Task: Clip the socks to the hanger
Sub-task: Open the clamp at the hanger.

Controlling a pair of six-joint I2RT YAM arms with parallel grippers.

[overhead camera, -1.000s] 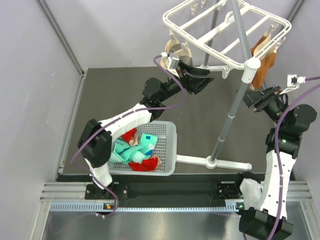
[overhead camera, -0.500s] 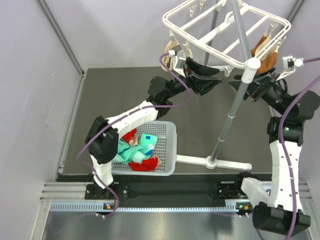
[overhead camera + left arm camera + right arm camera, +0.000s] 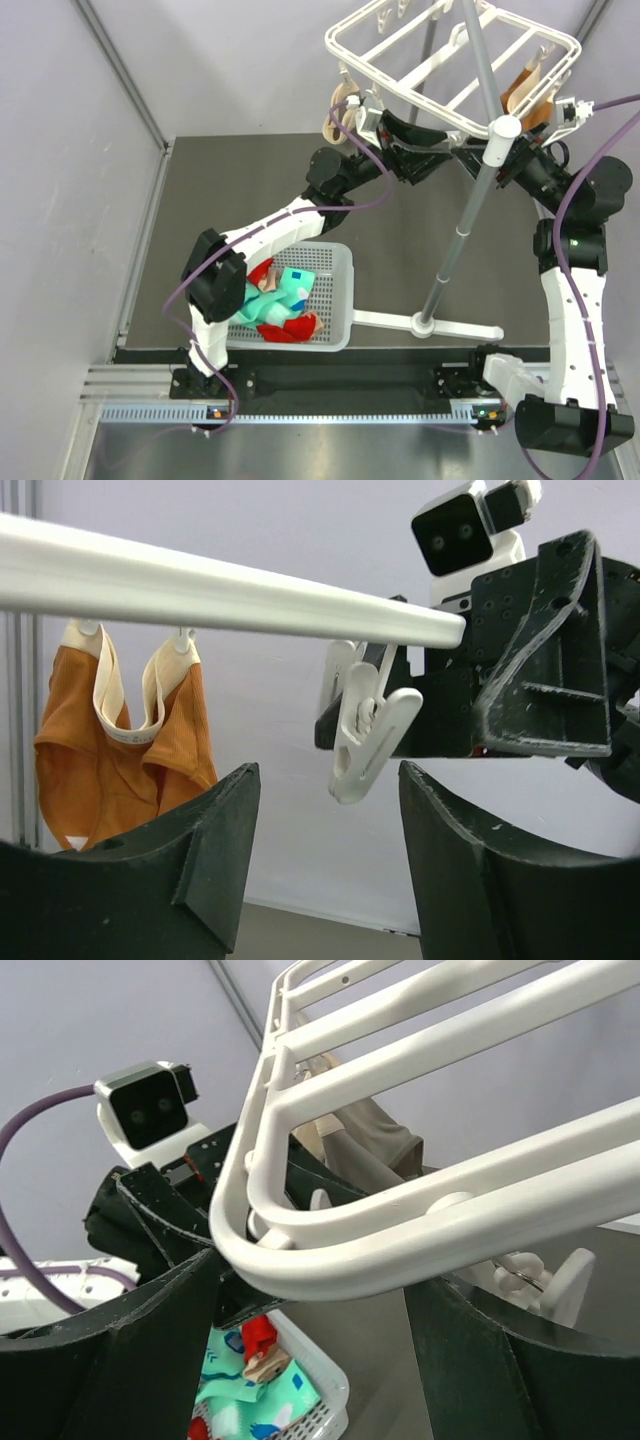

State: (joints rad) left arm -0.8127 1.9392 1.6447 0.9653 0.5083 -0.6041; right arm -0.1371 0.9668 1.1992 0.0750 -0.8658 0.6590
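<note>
The hanger was seen at the back, w/ the socks piled in the basket, well apart. L gripper & R gripper were held wide open at its rim, both empty. Next, probably: the hanger is to be grasped with both grippers.

We see a white hanger on a grey pole. Below the hanger, a white perforated basket holds mint-green socks with white and blue patches, and a red pair with tan toes. Ribbed orange-brown socks with cream cuffs hang at the hanger's right corner, beige socks at its left.
</note>
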